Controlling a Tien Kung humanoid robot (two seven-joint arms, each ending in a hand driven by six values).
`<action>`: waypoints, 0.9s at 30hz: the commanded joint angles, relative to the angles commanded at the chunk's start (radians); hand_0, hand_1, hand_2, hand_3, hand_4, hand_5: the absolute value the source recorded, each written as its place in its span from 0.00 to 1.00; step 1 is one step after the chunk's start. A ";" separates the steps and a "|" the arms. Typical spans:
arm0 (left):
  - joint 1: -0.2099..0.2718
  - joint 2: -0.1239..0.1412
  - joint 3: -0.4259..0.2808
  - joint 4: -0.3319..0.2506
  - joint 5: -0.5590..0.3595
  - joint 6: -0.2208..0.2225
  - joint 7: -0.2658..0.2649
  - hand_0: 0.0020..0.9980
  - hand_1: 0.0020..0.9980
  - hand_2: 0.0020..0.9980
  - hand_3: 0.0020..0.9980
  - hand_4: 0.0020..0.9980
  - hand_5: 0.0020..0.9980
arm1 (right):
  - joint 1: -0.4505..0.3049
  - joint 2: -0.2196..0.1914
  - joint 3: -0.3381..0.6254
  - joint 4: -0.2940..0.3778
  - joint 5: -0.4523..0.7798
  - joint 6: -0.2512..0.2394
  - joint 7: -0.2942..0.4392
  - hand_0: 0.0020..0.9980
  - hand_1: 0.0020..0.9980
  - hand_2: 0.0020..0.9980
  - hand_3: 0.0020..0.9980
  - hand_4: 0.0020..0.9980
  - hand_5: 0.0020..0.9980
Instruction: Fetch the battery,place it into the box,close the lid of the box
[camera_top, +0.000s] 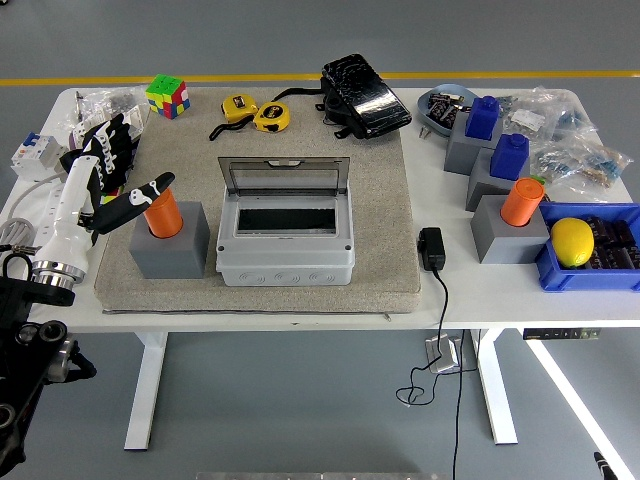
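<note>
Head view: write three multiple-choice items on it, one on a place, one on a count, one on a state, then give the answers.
1. Where does the grey box stand?
A. on the beige mat, mid-table
B. in the blue bin
C. on the floor

2. How many orange cylinders stand in grey blocks?
A. one
B. two
C. four

3. How is the box's lid?
A. shut flat
B. raised open
C. lying off beside the box

Answers:
1. A, the box stands on the mat at the table's middle.
2. B, one cylinder by the left hand, whose thumb lies at its top, and another at the right.
3. B, the clear lid stands up behind the box, and the dark inside shows.
</note>
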 joint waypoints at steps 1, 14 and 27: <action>-0.003 -0.004 0.001 0.008 -0.005 0.003 -0.004 0.87 0.97 0.98 1.00 1.00 0.40 | 0.000 0.000 0.001 0.000 -0.001 0.000 0.000 0.83 0.78 0.76 0.80 1.00 1.00; -0.038 -0.047 0.021 0.133 -0.041 0.016 -0.037 0.79 0.92 0.96 0.99 1.00 0.40 | 0.000 0.002 0.003 0.000 -0.002 0.000 -0.001 0.82 0.77 0.76 0.80 1.00 1.00; -0.052 -0.072 0.042 0.167 -0.063 0.036 -0.052 0.84 0.94 0.94 0.96 1.00 0.41 | 0.001 0.003 0.004 0.000 0.000 0.001 0.001 0.82 0.78 0.76 0.80 1.00 1.00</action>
